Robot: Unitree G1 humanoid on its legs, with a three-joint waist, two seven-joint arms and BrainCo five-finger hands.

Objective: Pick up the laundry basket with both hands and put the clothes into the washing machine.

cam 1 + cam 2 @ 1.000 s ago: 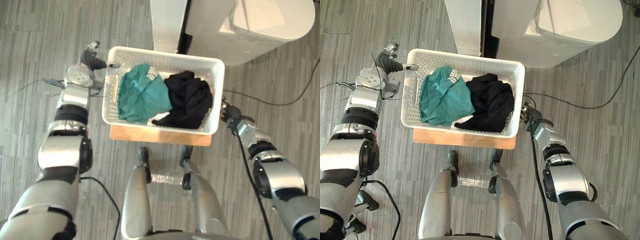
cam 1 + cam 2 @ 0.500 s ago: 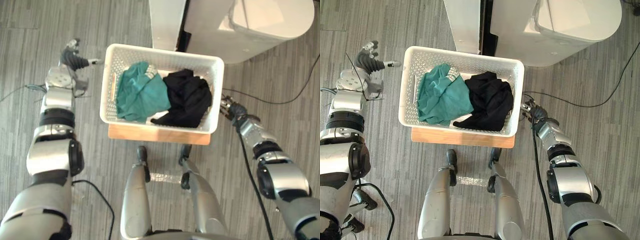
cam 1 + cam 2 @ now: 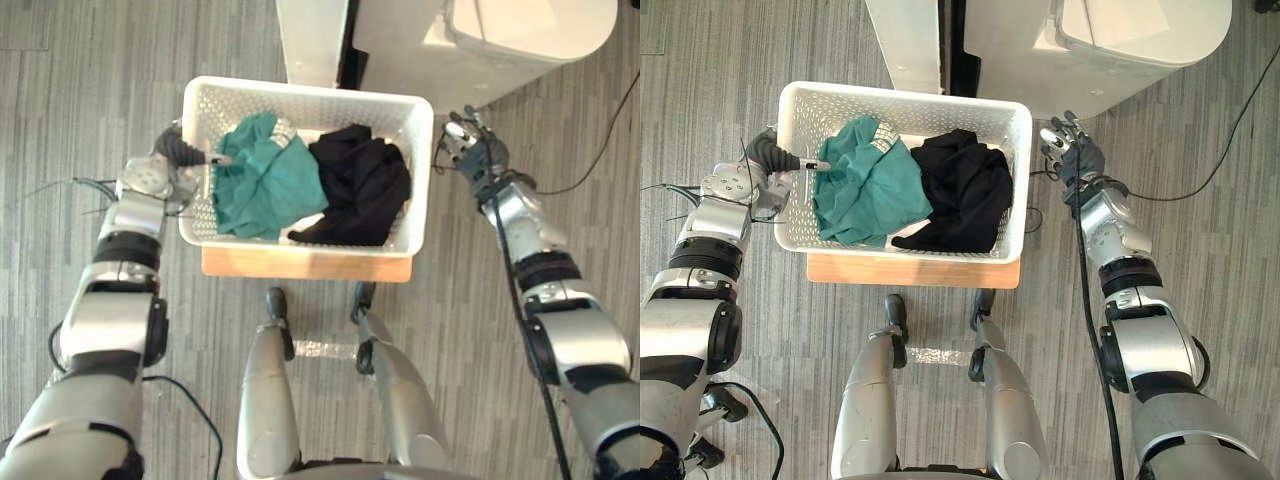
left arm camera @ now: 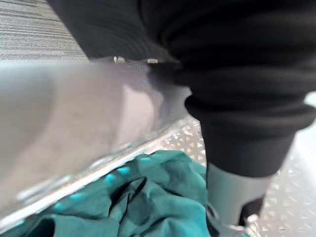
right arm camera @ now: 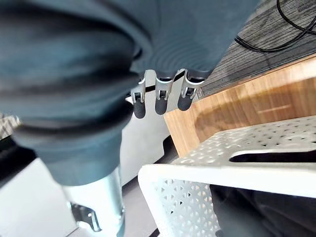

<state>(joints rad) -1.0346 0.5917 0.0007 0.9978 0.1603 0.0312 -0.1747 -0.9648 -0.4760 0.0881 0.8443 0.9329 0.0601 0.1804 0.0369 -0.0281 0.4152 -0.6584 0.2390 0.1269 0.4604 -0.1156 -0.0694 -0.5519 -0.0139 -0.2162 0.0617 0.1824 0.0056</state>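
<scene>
Left hand (image 3: 768, 153): at the laundry basket (image 3: 910, 108)'s left rim; we cannot tell its fingers' state.
Right hand (image 3: 1077, 153): beside the laundry basket's right rim, fingers straight, empty.

Grey wood-grain floor (image 3: 80, 90) under me, low wooden worktop (image 3: 305, 264) at centre, white laundry basket (image 3: 310, 92) resting on it and overhanging its sides, washing machine (image 3: 520, 30) standing on the floor at one o'clock.

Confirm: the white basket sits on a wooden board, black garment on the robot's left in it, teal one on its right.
The sides are swapped. The left eye view shows the teal garment on the robot's left in the white basket, the black garment on its right. The basket does sit on the wooden board.
</scene>
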